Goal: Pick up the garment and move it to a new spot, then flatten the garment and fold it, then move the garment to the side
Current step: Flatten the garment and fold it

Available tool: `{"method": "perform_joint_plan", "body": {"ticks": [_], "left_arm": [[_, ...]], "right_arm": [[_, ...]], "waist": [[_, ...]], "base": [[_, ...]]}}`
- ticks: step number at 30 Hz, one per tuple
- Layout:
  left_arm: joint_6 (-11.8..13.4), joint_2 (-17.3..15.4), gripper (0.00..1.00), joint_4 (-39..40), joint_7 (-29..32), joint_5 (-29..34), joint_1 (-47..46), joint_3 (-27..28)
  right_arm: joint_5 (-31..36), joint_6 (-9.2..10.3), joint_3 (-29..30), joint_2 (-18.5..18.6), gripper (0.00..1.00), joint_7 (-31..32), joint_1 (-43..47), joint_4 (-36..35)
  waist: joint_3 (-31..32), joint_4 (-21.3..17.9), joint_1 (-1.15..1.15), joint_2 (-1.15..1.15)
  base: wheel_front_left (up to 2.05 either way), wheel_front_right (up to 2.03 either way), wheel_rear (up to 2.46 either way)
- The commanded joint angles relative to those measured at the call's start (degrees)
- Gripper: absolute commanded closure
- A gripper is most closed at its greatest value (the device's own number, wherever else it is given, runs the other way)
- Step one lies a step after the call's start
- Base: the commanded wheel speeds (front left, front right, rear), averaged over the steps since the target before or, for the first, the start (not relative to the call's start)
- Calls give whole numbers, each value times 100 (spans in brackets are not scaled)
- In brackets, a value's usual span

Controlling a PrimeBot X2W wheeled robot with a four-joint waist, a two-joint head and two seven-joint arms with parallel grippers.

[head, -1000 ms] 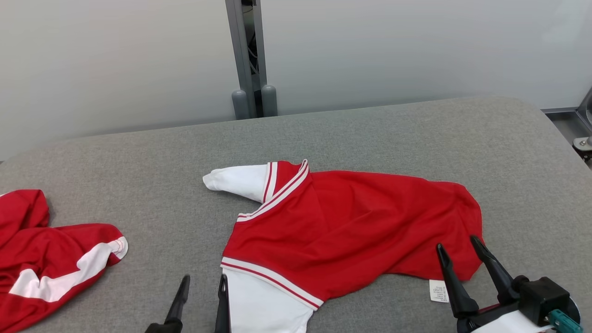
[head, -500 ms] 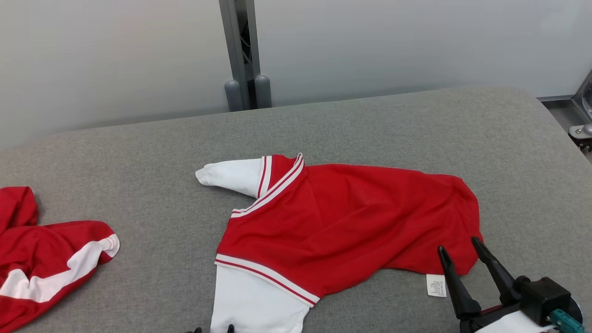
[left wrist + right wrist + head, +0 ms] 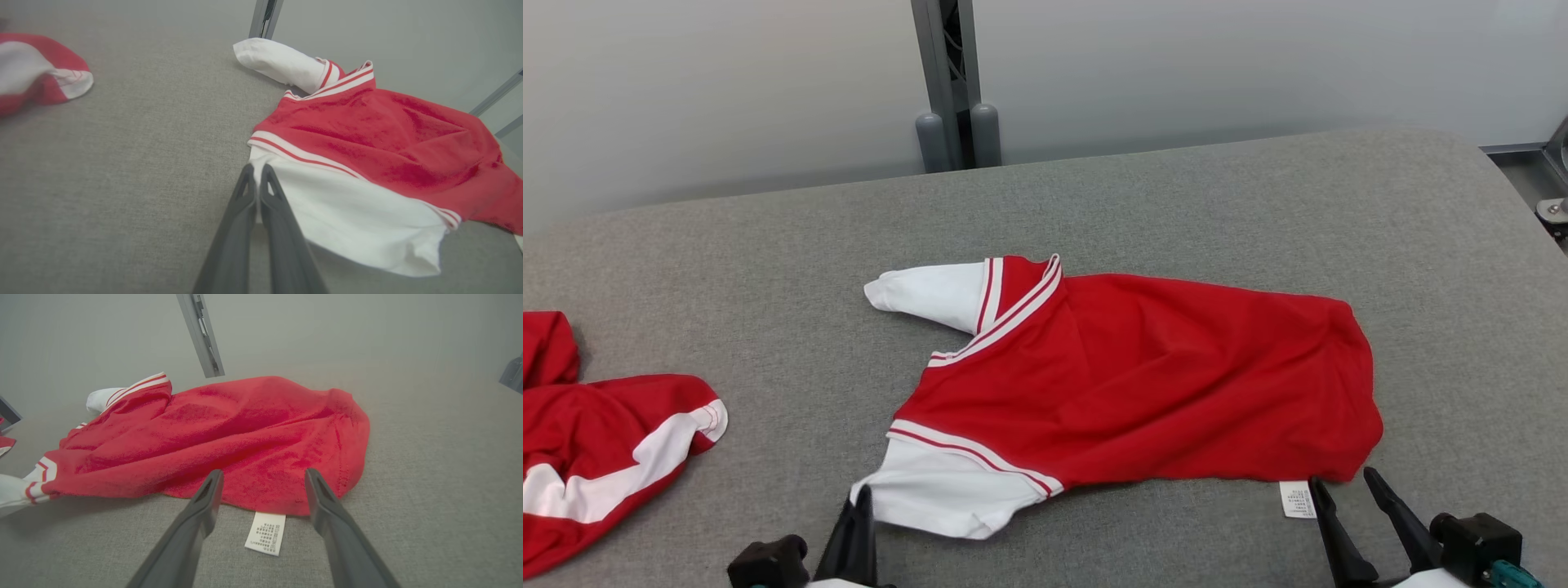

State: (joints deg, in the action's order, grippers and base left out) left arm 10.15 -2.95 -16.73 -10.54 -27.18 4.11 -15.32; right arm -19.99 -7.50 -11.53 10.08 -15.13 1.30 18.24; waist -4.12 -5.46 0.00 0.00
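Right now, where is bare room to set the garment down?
Free: the far strip between garment and wall; the gap between it and the second red garment; the right end of the table. Crowded: the near edge, by left gripper, right gripper and label.

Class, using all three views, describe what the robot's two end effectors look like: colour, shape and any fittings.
The left end effector and the right end effector each have two long, dark, matt fingers tapering to narrow tips, rising from a black block-shaped mount. Beside the right one's mount sits a small teal fitting, above a pale forearm shell.
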Motion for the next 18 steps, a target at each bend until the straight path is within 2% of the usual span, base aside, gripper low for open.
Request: {"method": "perform_joint_plan", "body": {"ticks": [1,9,18], "left_arm": [[-20,-84,100,85,-121,-34,-100,121],[77,-238,100,496,-403,82,-111,470],[140,-205,100,660,-451,196,-105,512]], "right_arm": [[-88,1,-8,27,0,-3,-91,151],[-377,1,-141,8,0,-3,-342,1160],[-594,1,-208,46,0,2,-572,1658]], "waist": [[-4,12,0,0],[1,81,0,0],[-91,148,0,0]], "base": [[0,0,0],[0,0,0],[0,0,0]]}}
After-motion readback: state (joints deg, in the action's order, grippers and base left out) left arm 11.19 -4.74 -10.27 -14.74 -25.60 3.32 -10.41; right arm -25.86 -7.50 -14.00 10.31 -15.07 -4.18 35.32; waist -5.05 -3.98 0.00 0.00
